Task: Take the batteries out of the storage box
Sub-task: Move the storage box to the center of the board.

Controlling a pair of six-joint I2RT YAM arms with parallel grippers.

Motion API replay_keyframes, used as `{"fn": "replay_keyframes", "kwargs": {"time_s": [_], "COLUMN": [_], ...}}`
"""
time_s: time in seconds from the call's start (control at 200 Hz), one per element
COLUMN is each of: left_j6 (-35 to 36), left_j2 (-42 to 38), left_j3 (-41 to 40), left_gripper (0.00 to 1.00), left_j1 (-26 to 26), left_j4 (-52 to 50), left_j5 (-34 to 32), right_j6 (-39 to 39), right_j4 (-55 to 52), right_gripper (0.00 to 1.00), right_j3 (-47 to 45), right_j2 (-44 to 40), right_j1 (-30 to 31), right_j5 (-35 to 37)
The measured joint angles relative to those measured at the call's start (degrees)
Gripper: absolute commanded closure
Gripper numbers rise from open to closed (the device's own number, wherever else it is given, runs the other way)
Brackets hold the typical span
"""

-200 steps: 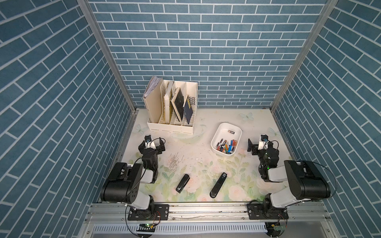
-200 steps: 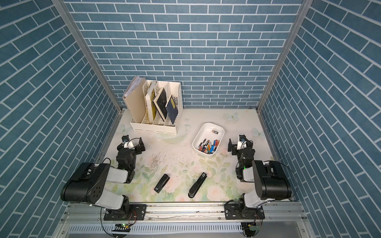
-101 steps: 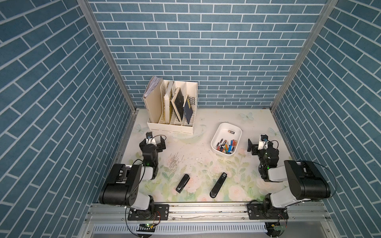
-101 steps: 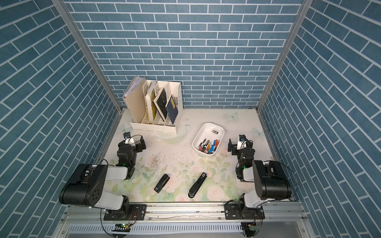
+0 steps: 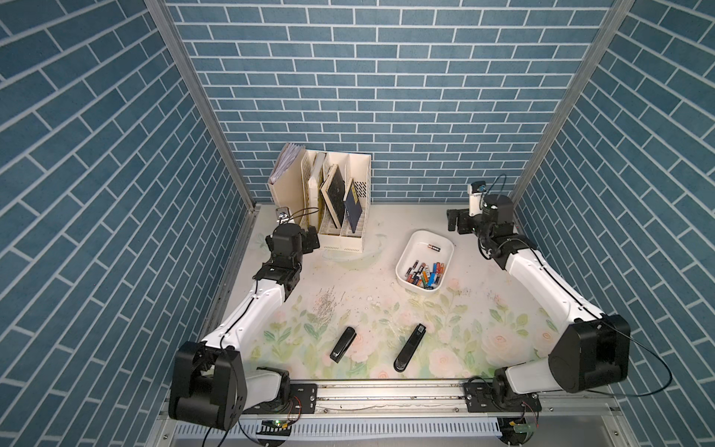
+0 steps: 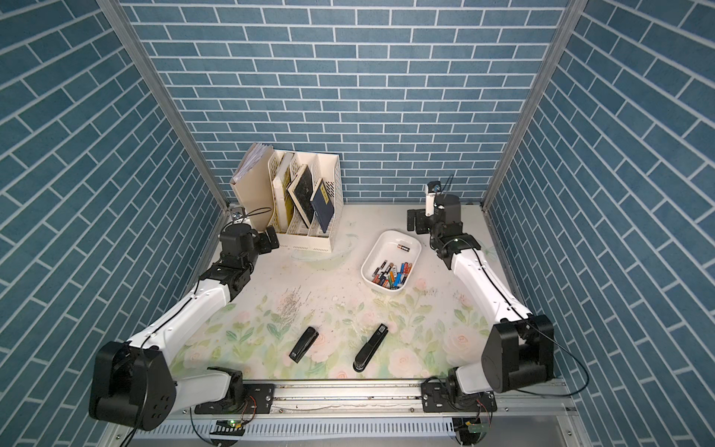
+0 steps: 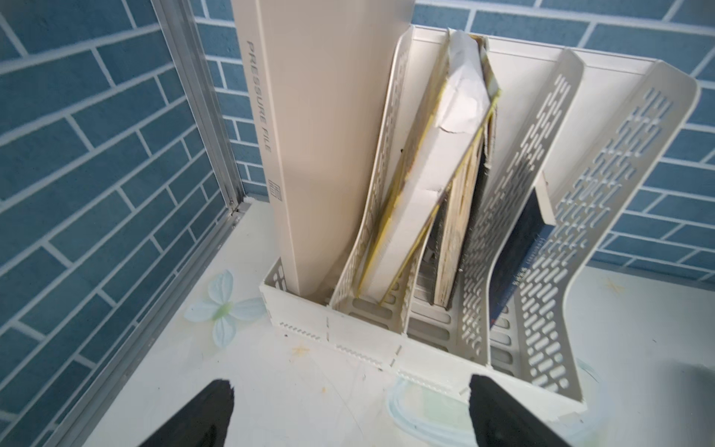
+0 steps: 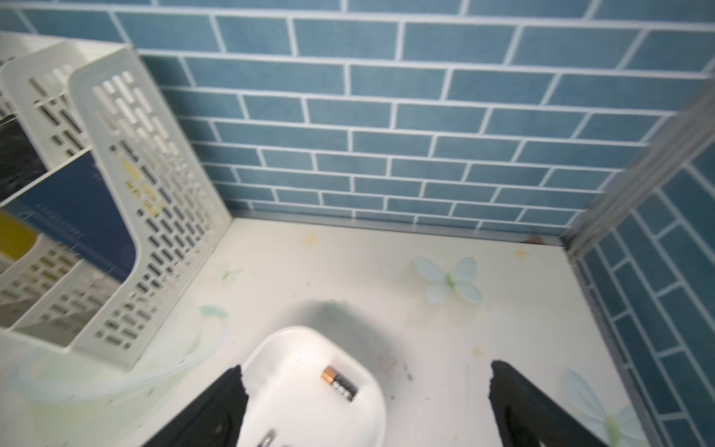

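Both top views show batteries inside storage box.

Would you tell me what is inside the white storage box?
The storage box holds the batteries: a mixed-colour heap at its near end, one black-and-copper cell alone farther back. Anything under the heap is hidden.

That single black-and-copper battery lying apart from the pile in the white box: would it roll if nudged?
Probably: the lone battery is a smooth cylinder lying on its side, so a sideways nudge should roll it. The walls of the storage box would likely stop it. It looks rigid, so a pinch shouldn't deform it.
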Motion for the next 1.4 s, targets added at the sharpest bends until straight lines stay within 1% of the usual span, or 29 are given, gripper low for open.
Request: {"fn": "replay_keyframes", "kwargs": {"time_s": [0.08, 0.23, 0.405, 0.61, 0.79, 0.945, 1.13, 1.4], "left_j6": [-1.3, -3.7, -6.2, -8.1, -9.0, -9.8, -10.5, -11.1], "left_j2": [-1.4, -3.2, -3.5, -3.4, -3.3, -3.3, -3.3, -3.3], "left_j3": [0.5, 0.4, -1.4, -3.0, -3.4, -3.8, -4.3, -4.3], "left_gripper": [0.00, 0.00, 0.00, 0.00, 0.00, 0.00, 0.00, 0.00], "left_j1": [-1.6, -3.7, -5.7, -7.6, -8.9, -9.4, -10.0, -11.3], "left_j4": [-2.9, -6.4, -7.8, -8.9, -9.1, -9.2, -9.6, -9.8], "left_j5": [0.3, 1.0, 1.3, 1.3, 1.2, 1.0, 0.9, 0.2], "right_j6": [0.8, 0.9, 0.9, 0.9, 0.8, 0.6, 0.1, -2.8], "right_j4": [-5.8, -14.8, -19.7, -21.0, -21.6, -22.2, -22.7, -22.7], "right_gripper": [0.00, 0.00, 0.00, 0.00, 0.00, 0.01, 0.01, 0.02], "right_j3": [3.4, 5.9, 6.1, 6.1, 7.9, 8.9, 9.0, 8.9], "right_j2": [4.2, 12.4, 17.4, 19.8, 24.0, 26.1, 26.7, 26.7], "right_j1": [2.8, 6.1, 8.3, 11.7, 15.5, 17.3, 19.6, 24.1], "right_j5": [-1.5, -4.2, -6.5, -8.2, -8.2, -8.2, -8.7, -12.9]}}
